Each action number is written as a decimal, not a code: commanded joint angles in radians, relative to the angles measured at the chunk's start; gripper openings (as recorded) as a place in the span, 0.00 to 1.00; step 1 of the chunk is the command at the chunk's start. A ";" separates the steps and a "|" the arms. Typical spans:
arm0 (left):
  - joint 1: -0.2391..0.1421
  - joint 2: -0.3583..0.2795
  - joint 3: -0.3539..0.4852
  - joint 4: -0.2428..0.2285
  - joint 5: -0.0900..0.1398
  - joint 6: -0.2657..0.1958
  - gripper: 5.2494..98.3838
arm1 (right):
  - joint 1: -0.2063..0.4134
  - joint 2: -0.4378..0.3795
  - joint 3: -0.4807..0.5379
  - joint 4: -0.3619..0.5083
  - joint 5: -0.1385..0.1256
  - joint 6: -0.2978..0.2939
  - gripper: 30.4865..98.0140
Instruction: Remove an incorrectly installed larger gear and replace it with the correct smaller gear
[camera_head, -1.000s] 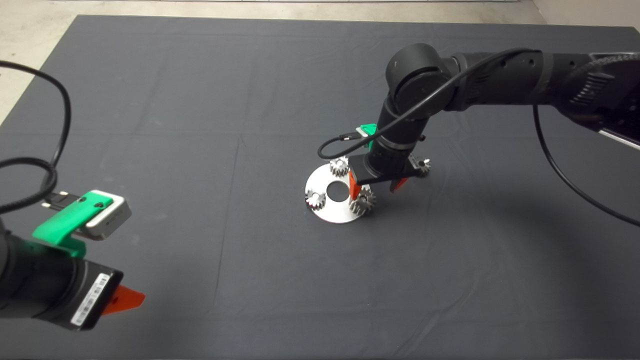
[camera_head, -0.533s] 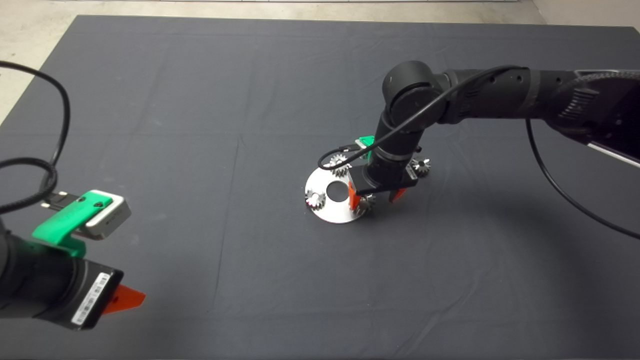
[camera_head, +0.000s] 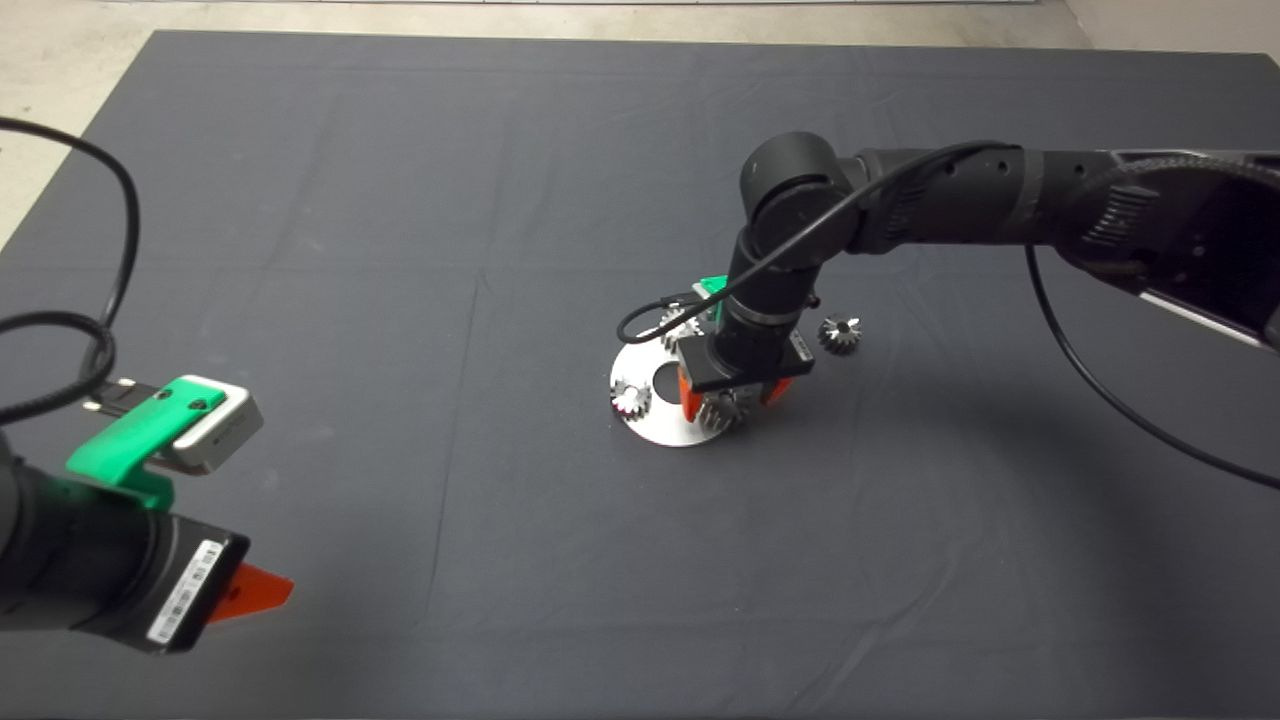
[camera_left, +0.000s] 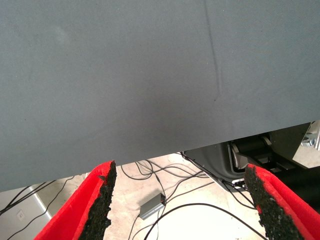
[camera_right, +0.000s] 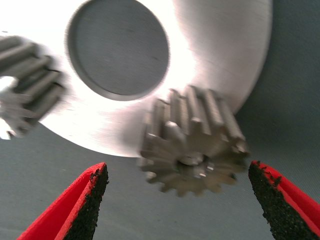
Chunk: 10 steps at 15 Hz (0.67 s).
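On the round plate (camera_head: 655, 425), larger gear (camera_right: 192, 147), right claw (camera_right: 182, 202) spread astride it

dark mat (camera_head: 400, 250) covers the table. lying right on it: a shiny round steel plate (camera_head: 660, 425) with a centre hole, and one smaller gear (camera_head: 840, 334) off by itself, near the plate.

Robotics lab or test workshop indicated: table covered by dark mat (camera_head: 300, 200), bare pale concrete floor (camera_head: 60, 90) seen beyond mat edge; loose black cables (camera_left: 165, 175) and small grey box (camera_left: 151, 205) strewn on floor under table; steel disc (camera_head: 660, 425) with gears laid out as bench exercise
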 joint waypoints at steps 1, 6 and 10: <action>-0.007 -0.003 -0.005 0.017 0.073 -0.001 0.63 | 0.017 0.020 -0.020 -0.065 -0.069 -0.017 0.65; -0.007 -0.003 -0.005 0.017 0.073 0.002 0.63 | 0.012 0.020 -0.027 -0.074 -0.069 -0.024 0.65; -0.007 -0.006 -0.005 0.023 0.074 0.004 0.63 | 0.007 0.034 -0.050 -0.074 -0.069 -0.021 0.72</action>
